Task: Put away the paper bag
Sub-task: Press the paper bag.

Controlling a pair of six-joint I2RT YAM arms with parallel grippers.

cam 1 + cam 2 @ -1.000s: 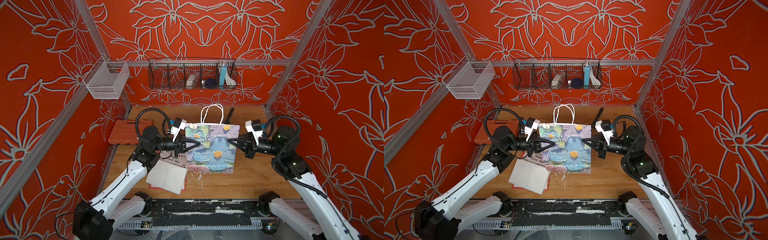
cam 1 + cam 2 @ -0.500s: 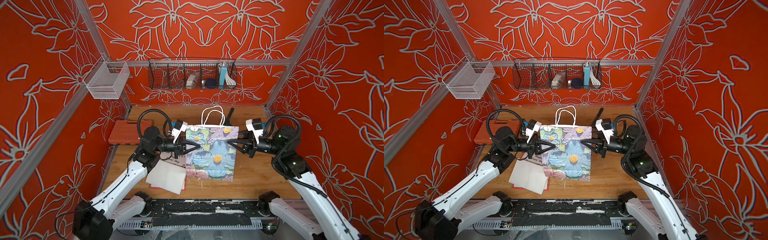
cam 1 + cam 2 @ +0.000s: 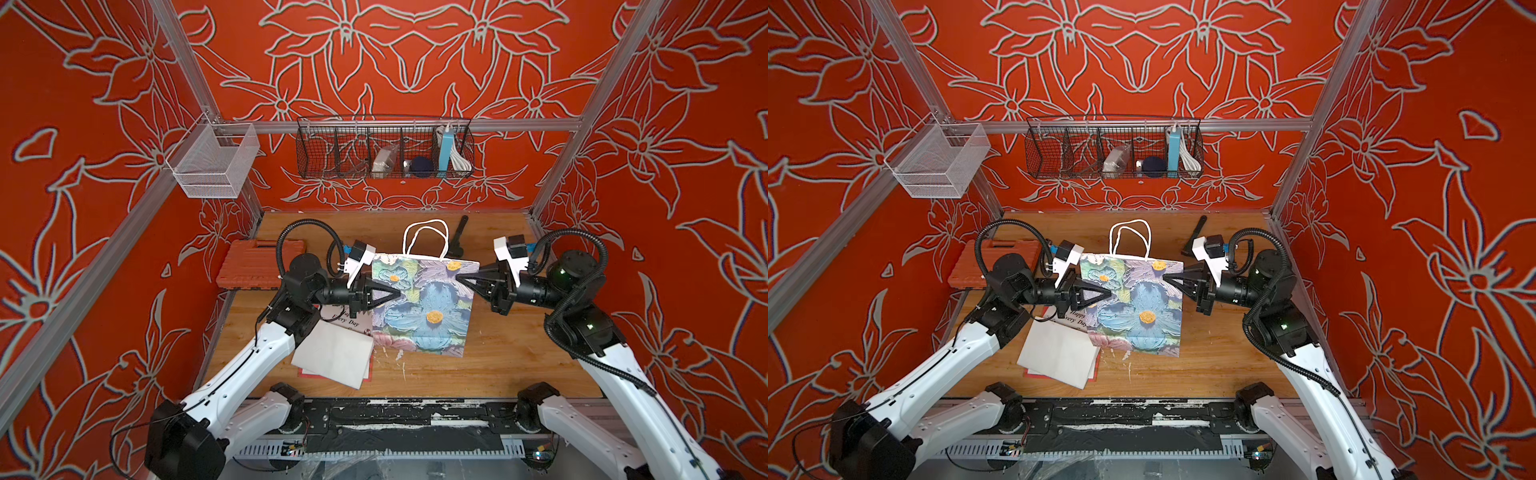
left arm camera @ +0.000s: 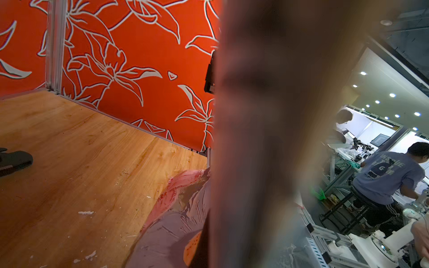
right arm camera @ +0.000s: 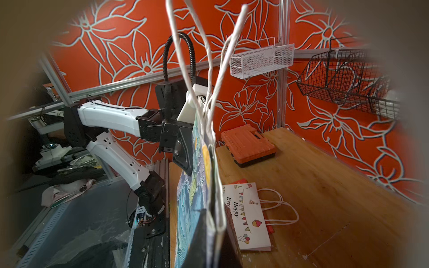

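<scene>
Paper bag (image 3: 422, 309), flower-printed, looks light, thin and floppy, easily creased; its side folds near the stiffer rim, or the cord handles (image 3: 426, 239), give the best hold. It hangs upright over the middle of the table (image 3: 519, 361), between both end effectors: the left end effector (image 3: 398, 292) clamped on one side edge, the right end effector (image 3: 458, 277) pinching the opposite edge.

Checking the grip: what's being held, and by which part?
The paper bag, pinched at its upper side edges by the left gripper and right gripper.
</scene>
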